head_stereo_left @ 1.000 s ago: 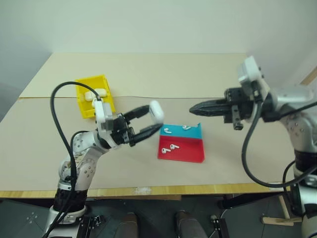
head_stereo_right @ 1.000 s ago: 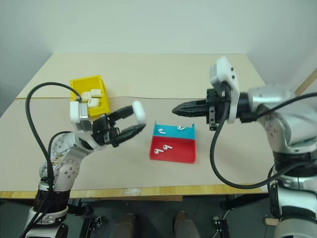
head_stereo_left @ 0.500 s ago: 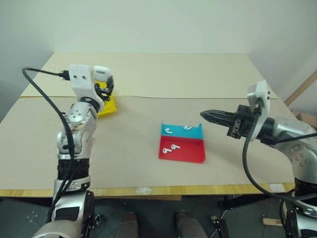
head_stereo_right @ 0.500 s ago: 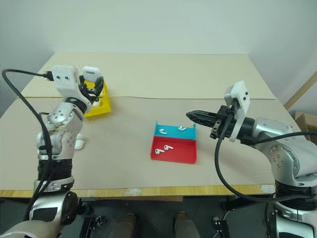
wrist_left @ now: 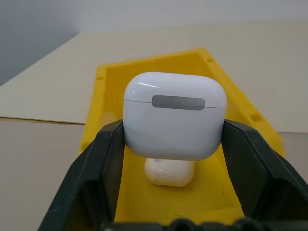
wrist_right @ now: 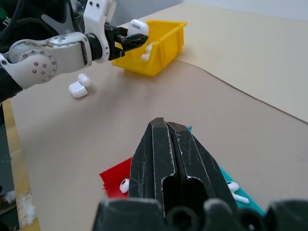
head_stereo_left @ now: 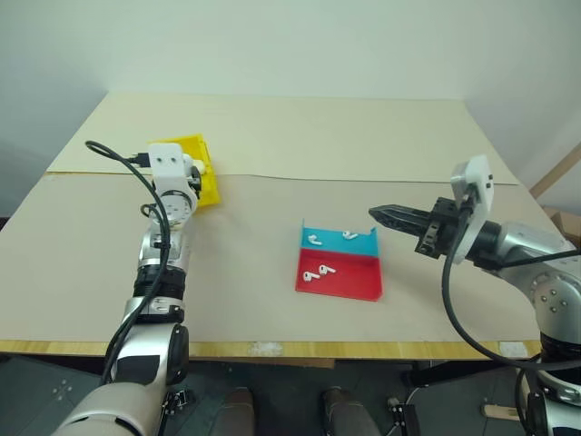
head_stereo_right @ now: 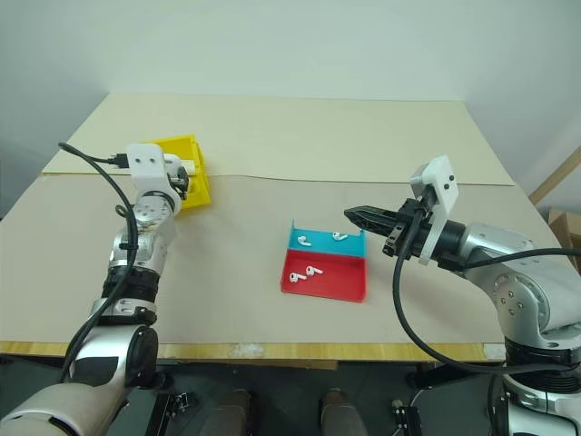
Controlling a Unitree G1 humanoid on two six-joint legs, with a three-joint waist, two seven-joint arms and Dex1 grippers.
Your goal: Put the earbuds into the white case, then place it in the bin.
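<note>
A: Where's the white case (wrist_left: pixel 174 115) relative to the left gripper (wrist_left: pixel 174 144)?

B: Pinched between its two black fingers (wrist_left: pixel 103 159), lid closed, held up over the bin (wrist_left: pixel 108 91). The gripper is clamped on the case's sides. Under it, on the yellow floor of the bin, lies another case (wrist_left: pixel 169 171) of the same kind.

A: And the right gripper (wrist_right: pixel 171 144)?

B: Pressed together, nothing between the fingers. It hangs above the table (head_stereo_left: pixel 272 136) just past the right edge of the red-and-blue tray (head_stereo_left: pixel 338 282), pointing toward the left arm.

A: The earbuds (head_stereo_left: pixel 319 271)?

B: Two lie in the red half of the tray, two more (head_stereo_left: pixel 348 235) in the blue half. None is near either gripper.

A: What is hard to make out?

B: From the head views, the left wrist camera housing covers most of the held case and part of the bin, so how many cases sit inside I cannot tell.

A: Does any view add something?

B: The right wrist view shows an open white case (wrist_right: pixel 79 85) lying on the table beside the left arm, well apart from the bin. The left wrist view alone shows the grip plainly.
</note>
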